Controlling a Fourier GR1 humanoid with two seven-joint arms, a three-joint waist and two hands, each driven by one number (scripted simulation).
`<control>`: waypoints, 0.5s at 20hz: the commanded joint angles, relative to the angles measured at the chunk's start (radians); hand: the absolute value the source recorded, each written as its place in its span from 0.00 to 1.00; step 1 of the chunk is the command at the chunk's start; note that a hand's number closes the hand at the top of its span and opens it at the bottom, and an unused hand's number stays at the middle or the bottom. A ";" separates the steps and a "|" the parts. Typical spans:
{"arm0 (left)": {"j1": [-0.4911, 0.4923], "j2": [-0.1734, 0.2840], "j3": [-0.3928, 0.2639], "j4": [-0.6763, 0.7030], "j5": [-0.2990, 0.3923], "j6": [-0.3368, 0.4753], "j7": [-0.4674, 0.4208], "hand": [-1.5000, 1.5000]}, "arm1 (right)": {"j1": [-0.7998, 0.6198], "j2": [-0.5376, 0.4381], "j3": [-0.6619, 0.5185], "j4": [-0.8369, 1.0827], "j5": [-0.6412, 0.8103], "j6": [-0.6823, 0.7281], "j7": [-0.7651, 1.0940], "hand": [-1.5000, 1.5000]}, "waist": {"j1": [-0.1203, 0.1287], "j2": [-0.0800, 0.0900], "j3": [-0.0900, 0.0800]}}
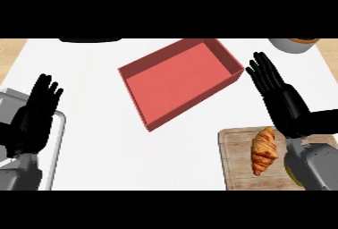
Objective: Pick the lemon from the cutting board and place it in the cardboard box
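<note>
Grey forearms enter from the lower edge, one at each side. Right robot hand (280, 96) hangs above the tabletop (99, 134) with fingers straight and spread apart, holding nothing, its wrist over the upper right corner of the wooden cutting board (236, 161). On that board lies a croissant (264, 150), just left of the right forearm. A thin yellow sliver at the forearm's left edge may be the lemon (288, 167); the arm hides nearly all of it. Left robot hand (34, 114) rests open at the left edge, fingers up, over a grey tray (58, 147). Between the hands sits the red, open-topped box (178, 80), turned at an angle. A round cup (295, 44) shows at the top right.
</note>
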State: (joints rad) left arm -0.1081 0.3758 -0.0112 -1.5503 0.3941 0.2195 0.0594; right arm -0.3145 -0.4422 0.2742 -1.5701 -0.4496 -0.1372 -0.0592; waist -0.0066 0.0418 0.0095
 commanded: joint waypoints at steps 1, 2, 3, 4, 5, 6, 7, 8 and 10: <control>0.001 0.004 -0.054 -0.028 -0.047 -0.014 0.017 0.50 | 0.114 0.035 -0.005 0.043 0.060 -0.099 -0.026 0.00 | -0.003 -0.042 -0.009; -0.008 0.021 -0.071 -0.001 -0.078 -0.050 -0.016 0.50 | 0.143 0.029 -0.011 0.042 0.093 -0.207 0.036 0.00 | -0.033 -0.043 -0.010; 0.007 0.022 -0.109 -0.015 -0.103 -0.064 -0.021 0.50 | 0.182 0.021 -0.041 0.090 0.110 -0.264 0.041 0.00 | -0.050 -0.041 -0.010; -0.011 0.058 -0.109 -0.037 -0.122 -0.073 -0.012 0.50 | 0.241 0.025 -0.067 0.115 0.114 -0.324 0.048 0.00 | -0.083 -0.045 -0.008; -0.036 0.079 -0.127 -0.043 -0.146 -0.090 -0.011 0.50 | 0.253 -0.002 -0.111 0.144 0.122 -0.379 0.081 0.00 | -0.116 -0.044 -0.009; -0.023 0.087 -0.151 -0.050 -0.169 -0.107 -0.026 0.50 | 0.313 -0.004 -0.128 0.173 0.140 -0.434 0.081 0.00 | -0.150 -0.045 -0.009; 0.017 0.040 -0.108 -0.021 -0.109 -0.072 -0.002 0.50 | 0.107 0.066 -0.284 -0.014 0.065 -0.452 -0.131 0.00 | -0.227 -0.151 0.019; -0.018 0.062 -0.144 -0.049 -0.146 -0.101 -0.018 0.50 | 0.319 -0.198 -0.047 0.245 0.347 -0.395 0.059 0.00 | -0.146 -0.011 -0.037; -0.015 0.074 -0.169 -0.054 -0.165 -0.117 -0.012 0.50 | 0.399 -0.212 -0.049 0.306 0.434 -0.528 0.081 0.00 | -0.134 -0.026 -0.025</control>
State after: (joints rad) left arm -0.1140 0.4244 -0.1413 -1.5926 0.2644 0.1317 0.0465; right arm -0.0401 -0.5387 0.1951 -1.3892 -0.2018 -0.5290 -0.0193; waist -0.1323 0.0018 -0.0064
